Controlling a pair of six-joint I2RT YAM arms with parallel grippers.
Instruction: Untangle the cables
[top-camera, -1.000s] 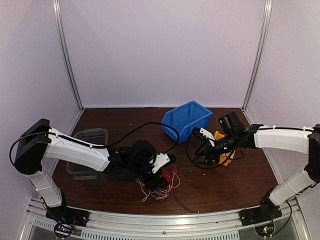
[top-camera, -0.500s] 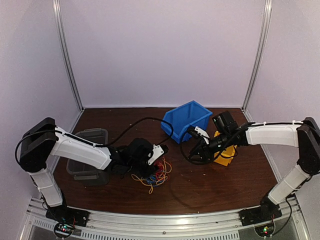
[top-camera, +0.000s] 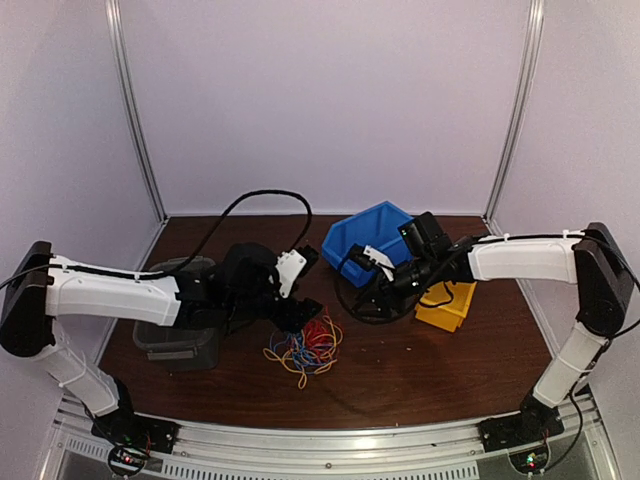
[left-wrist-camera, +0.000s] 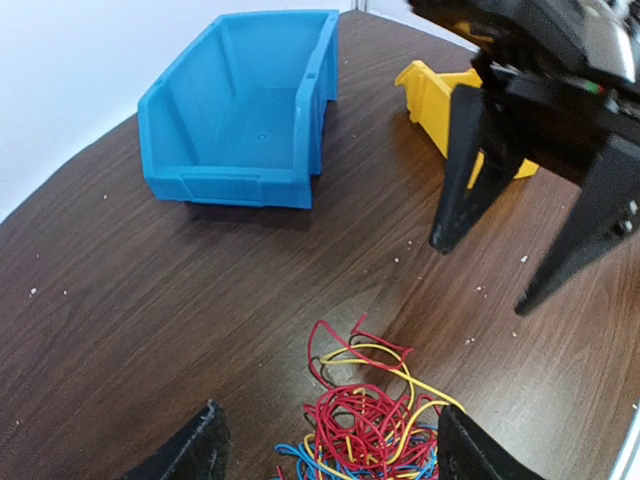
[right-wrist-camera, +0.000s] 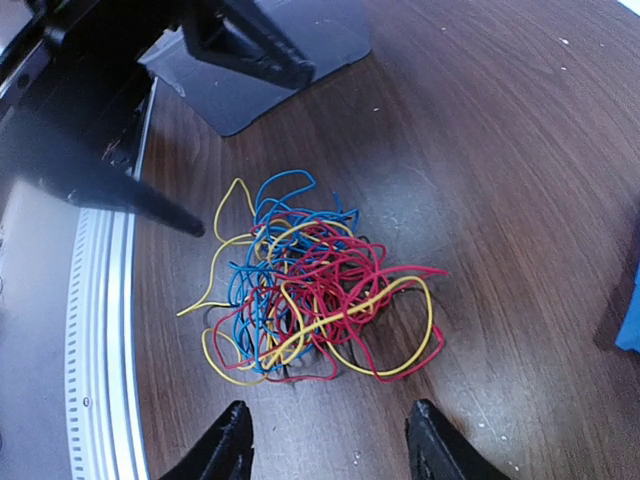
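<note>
The cables (top-camera: 305, 349) lie as one loose tangle of red, blue and yellow wires on the brown table; no white wire shows. My left gripper (top-camera: 296, 312) hangs open just above and left of the tangle, which sits between its fingertips in the left wrist view (left-wrist-camera: 370, 425); the gripper (left-wrist-camera: 335, 452) is empty. My right gripper (top-camera: 366, 293) is open and empty, up and to the right of the tangle. In the right wrist view the tangle (right-wrist-camera: 300, 285) lies ahead of its gripper (right-wrist-camera: 335, 445), apart from it.
A blue bin (top-camera: 367, 236) stands at the back centre, also in the left wrist view (left-wrist-camera: 250, 110). A yellow bin (top-camera: 447, 306) lies right of it. A grey lidded container (top-camera: 178, 322) sits at the left under my left arm. A thick black arm cable arches over the table.
My left gripper dragged the tangle left and back, then lifted off it, open. My right gripper swung left toward the tangle, past the yellow bin.
</note>
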